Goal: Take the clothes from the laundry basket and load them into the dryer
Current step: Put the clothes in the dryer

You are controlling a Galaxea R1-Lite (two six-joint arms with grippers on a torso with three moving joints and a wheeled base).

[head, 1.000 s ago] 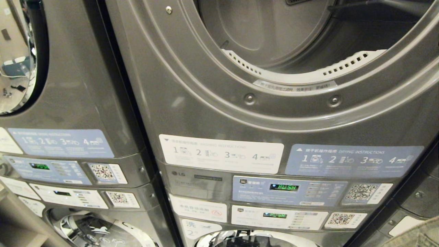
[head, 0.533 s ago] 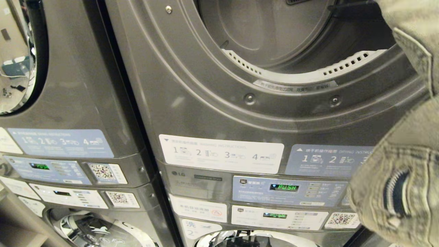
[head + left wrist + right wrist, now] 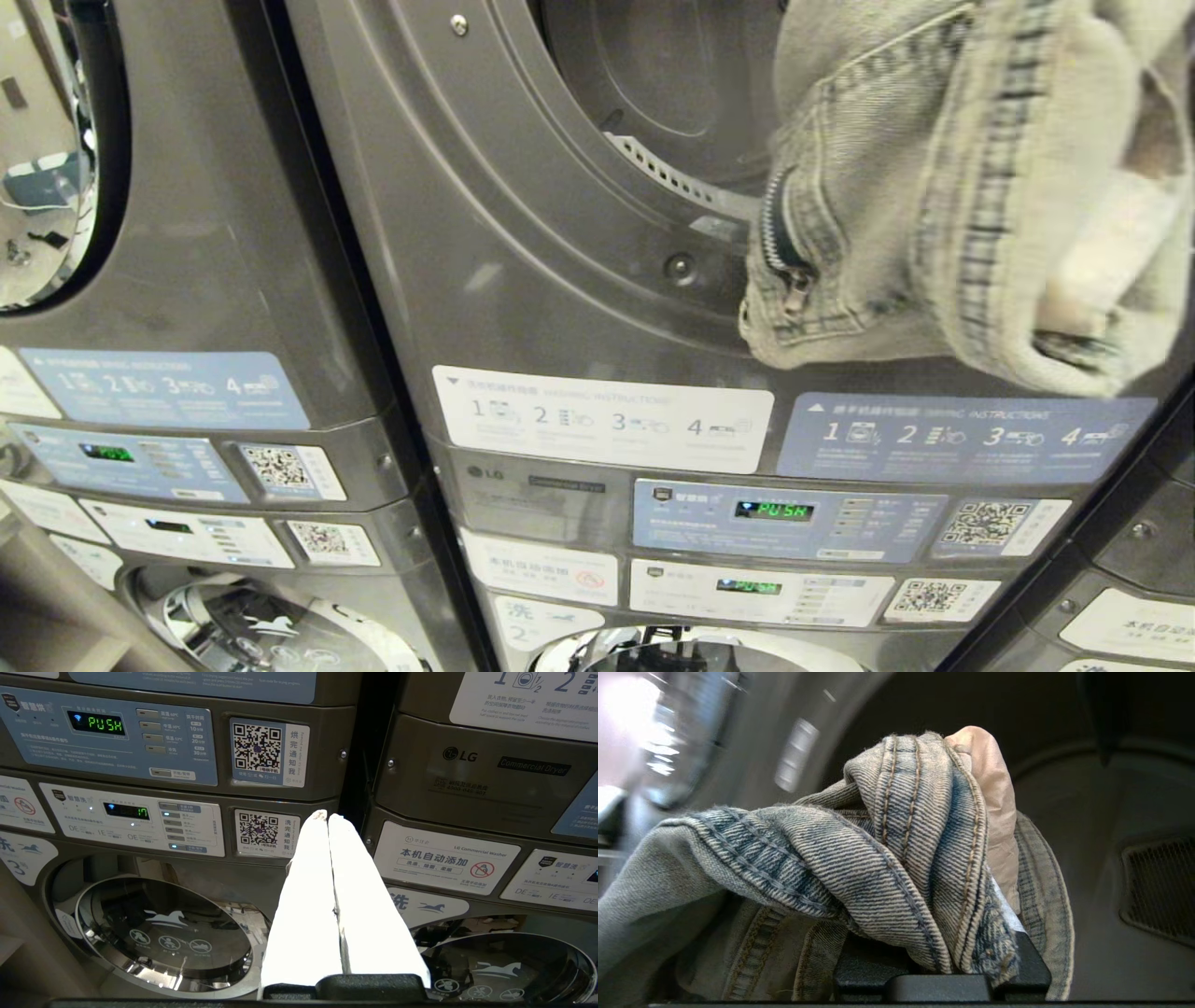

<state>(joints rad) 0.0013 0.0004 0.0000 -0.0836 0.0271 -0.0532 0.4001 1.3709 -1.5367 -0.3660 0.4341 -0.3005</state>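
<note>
Head view shows the faded denim jeans (image 3: 943,187) bunched up in front of the dryer opening (image 3: 653,112), covering its right side and lower rim, with the zipper fly hanging just above the drying instructions sticker (image 3: 962,437). The right wrist view has the right hand (image 3: 943,956) closed on a thick fold of that denim, waistband seams and a pale pocket lining (image 3: 994,807) piled over it, the dark drum behind. The left hand (image 3: 328,817) hangs low, below the dryer opening, before the control panels (image 3: 112,737), its white fingers (image 3: 308,896) pressed together and holding nothing.
</note>
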